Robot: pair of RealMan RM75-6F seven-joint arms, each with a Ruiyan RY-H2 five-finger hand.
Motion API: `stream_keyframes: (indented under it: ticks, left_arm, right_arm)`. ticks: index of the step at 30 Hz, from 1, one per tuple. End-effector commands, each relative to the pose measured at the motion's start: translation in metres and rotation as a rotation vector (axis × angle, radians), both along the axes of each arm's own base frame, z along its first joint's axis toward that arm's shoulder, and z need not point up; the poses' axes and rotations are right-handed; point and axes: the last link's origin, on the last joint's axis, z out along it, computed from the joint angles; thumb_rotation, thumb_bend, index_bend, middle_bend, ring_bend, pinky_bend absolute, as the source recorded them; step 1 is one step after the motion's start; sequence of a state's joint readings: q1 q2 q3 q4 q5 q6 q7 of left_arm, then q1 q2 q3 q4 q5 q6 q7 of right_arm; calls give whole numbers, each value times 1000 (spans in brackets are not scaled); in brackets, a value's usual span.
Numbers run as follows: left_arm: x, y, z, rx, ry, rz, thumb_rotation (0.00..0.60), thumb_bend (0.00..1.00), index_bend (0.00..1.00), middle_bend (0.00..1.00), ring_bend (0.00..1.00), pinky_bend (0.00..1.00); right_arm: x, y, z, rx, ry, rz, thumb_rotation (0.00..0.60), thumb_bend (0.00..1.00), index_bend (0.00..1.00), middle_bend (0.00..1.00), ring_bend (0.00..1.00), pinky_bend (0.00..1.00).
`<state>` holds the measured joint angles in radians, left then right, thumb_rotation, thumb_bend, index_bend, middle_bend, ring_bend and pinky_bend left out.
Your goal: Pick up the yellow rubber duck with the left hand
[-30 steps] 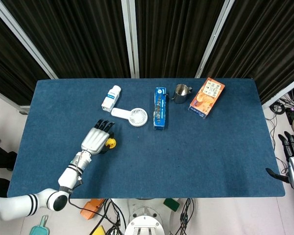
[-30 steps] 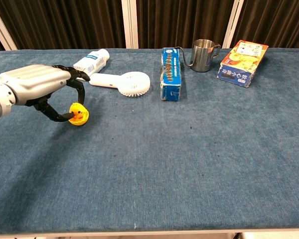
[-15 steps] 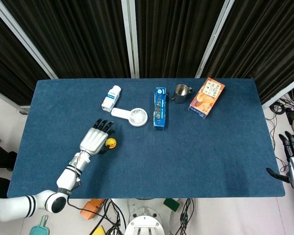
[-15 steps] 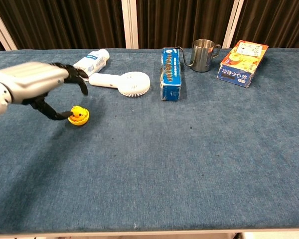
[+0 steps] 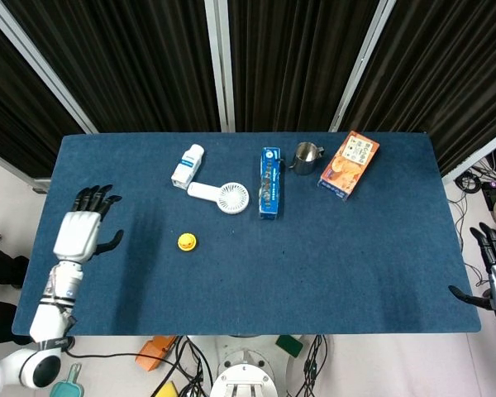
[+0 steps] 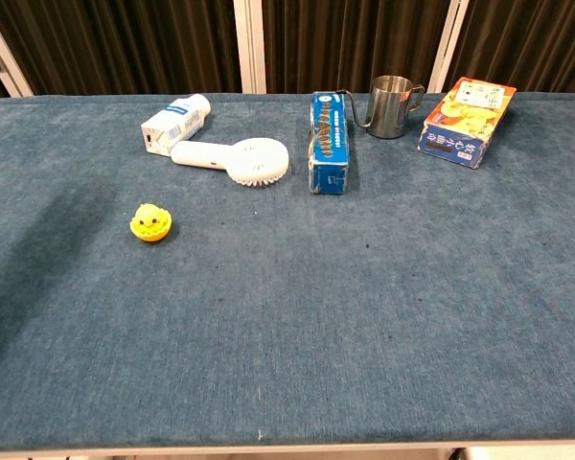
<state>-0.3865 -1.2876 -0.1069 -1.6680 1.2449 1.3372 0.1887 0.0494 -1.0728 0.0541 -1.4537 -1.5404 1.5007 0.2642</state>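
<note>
The yellow rubber duck (image 5: 186,241) is seen lying alone on the blue table (image 5: 347,256), in the left half, nearer than the white handheld fan (image 5: 222,196). In the chest view the duck (image 6: 150,223) is shown upright on the cloth, with nothing touching it.

The left hand (image 5: 82,232) is held over the left part of the table, well apart from the duck and to its left. Its fingers (image 5: 92,198) are spread and stretched toward the far side, with the thumb out to the right; nothing is held in it. This hand is not shown in the chest view.

The right hand (image 5: 495,273) is seen beyond the right edge of the table, near the frame border. Its fingers are extended and separated, and nothing is grasped.

Along the far side of the table, a row of things is laid out. A small white and blue carton (image 5: 188,165) lies at the left, just beside the handle of the fan. To the right of the fan a long blue box (image 5: 269,182) is placed, then a metal pitcher (image 5: 307,155), then an orange and blue box (image 5: 349,165) at the far right.
</note>
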Motion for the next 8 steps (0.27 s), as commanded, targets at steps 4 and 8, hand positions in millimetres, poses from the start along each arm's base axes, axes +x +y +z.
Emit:
stream_keyframes:
  ticks: [4, 8]
  left_arm:
    - [-33, -71, 33, 12, -48, 33, 600, 326, 187, 73, 0, 0]
    - [-41, -97, 41, 34, -34, 43, 600, 321, 187, 73, 0, 0]
  right_arm:
    - [6, 3, 2, 8, -18, 39, 600, 141, 0, 12, 0, 30]
    - [12, 5, -2, 19, -16, 51, 600, 141, 0, 12, 0, 30]
